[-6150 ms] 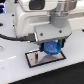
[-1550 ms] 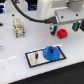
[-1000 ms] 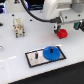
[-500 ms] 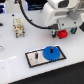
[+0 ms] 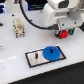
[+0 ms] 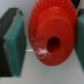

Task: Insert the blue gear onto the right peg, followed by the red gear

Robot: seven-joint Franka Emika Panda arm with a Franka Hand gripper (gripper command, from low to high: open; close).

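Between my jaws, in the wrist view, the red gear fills most of the frame, its centre hub hole dark. A teal pad sits just beside its toothed rim on one side, and a sliver of the other pad shows at the opposite edge. The jaws stand spread around the gear; I cannot tell whether the pads touch it.

In the exterior view, the red gear shows only as a small red patch under my gripper, toward the exterior view's right, on the white desk. The blue gear lies flat on the black-bordered plate, at its end on the exterior view's right; the right peg shows through its centre hole. A thin dark pin stands on the plate's other half.
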